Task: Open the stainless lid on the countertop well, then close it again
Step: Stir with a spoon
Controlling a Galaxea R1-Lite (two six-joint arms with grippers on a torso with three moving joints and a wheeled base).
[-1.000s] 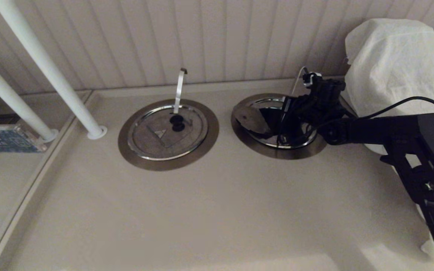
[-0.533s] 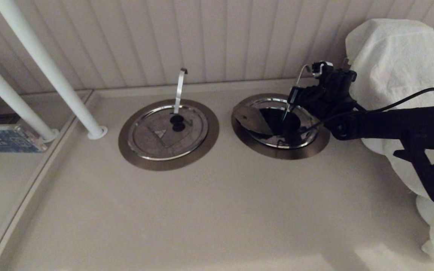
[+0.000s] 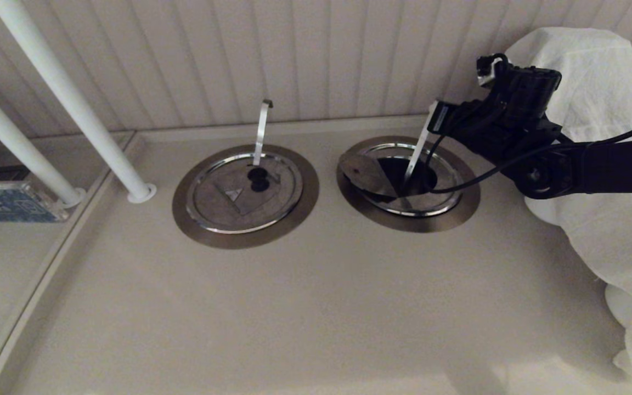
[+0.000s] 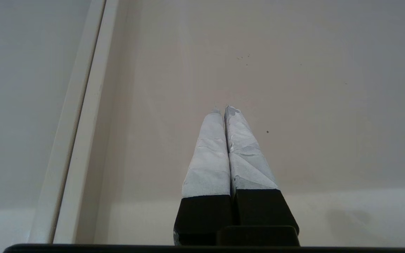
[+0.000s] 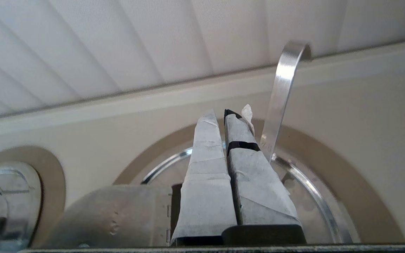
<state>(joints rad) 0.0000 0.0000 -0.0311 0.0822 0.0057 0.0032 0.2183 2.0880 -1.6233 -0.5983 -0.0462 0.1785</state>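
The stainless lid [image 3: 434, 197] lies in the right countertop well, inside the dull-brown ring [image 3: 461, 213]. Its wedge flap [image 3: 364, 174] is folded back to the left, leaving a dark opening [image 3: 401, 171]. The flat utensil handle [image 3: 419, 147] leans out of that opening. No knob shows on this lid. My right gripper [image 3: 440, 118] hangs above the well's far right side, shut and holding nothing. In the right wrist view the gripper [image 5: 222, 117] is beside the handle [image 5: 280, 102], apart from it, with the flap [image 5: 118, 218] below. My left gripper [image 4: 222, 109] is shut over bare counter, outside the head view.
The twin lid [image 3: 244, 189] with its hooked upright handle [image 3: 261, 129] sits closed to the left. Two white slanted posts [image 3: 74, 104] stand at far left. A white cloth-covered bulk [image 3: 596, 109] rises right of the well. Panelled wall runs behind.
My right gripper has lifted up and back to the right, out of the well's opening. The flap stays folded open and the utensil handle now shows leaning in the gap.
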